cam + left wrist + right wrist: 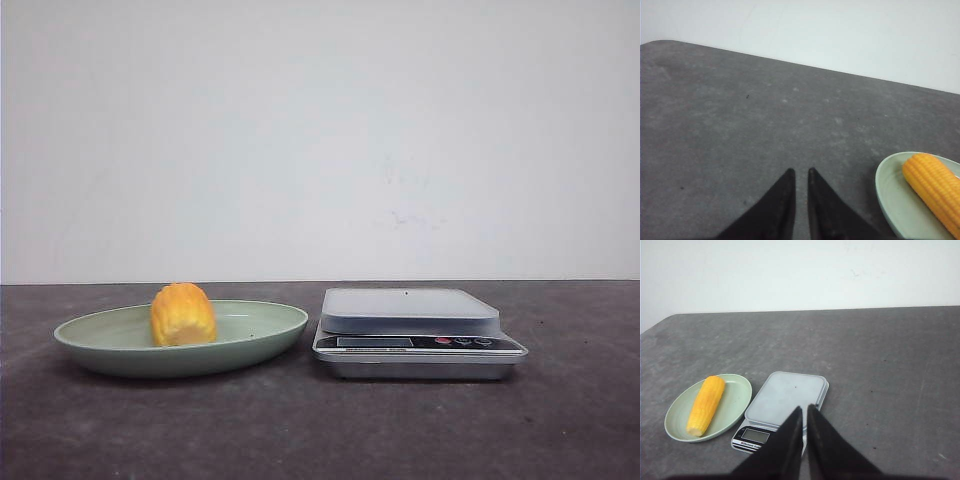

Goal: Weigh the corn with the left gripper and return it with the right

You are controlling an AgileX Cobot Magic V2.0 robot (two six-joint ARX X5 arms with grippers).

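The yellow-orange corn (183,314) lies in a pale green plate (270,335) on the left of the table. It also shows in the left wrist view (935,192) and the right wrist view (706,404). A digital scale (408,310) stands just right of the plate, its platform bare. My left gripper (800,171) is shut and empty over bare table, to the side of the plate (888,192). My right gripper (805,408) is shut and empty, above and in front of the scale (787,397). Neither gripper shows in the front view.
The table (320,430) is dark grey, with a white wall behind it. The plate and scale stand side by side with a small gap between them. The scale's display (756,435) faces the robot.
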